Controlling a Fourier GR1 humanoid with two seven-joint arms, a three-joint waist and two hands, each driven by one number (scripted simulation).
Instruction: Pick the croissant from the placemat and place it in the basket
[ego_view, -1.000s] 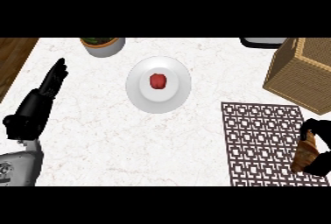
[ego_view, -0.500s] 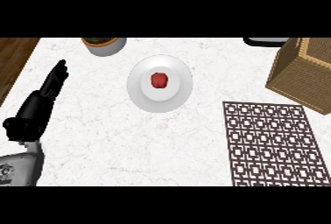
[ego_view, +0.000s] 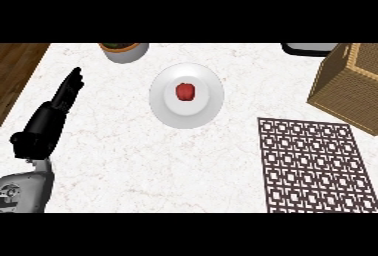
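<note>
The brown lattice placemat (ego_view: 314, 165) lies at the lower right of the counter with nothing on it. The croissant shows nowhere in the head view. The wicker basket (ego_view: 347, 85) stands at the right edge, partly cut off. My left hand (ego_view: 52, 117) rests open at the left side, fingers straight and pointing away. My right hand is out of the picture.
A white plate (ego_view: 203, 107) with a small red fruit (ego_view: 185, 91) on it sits in the upper middle. A grey pot (ego_view: 124, 51) stands at the top left. A dark object (ego_view: 310, 48) shows at the top right. Wooden floor (ego_view: 16, 60) borders the counter's left edge.
One second ago my right hand held the croissant at the placemat's right edge; both have left the view. The view has shifted slightly. The left hand has not moved.
</note>
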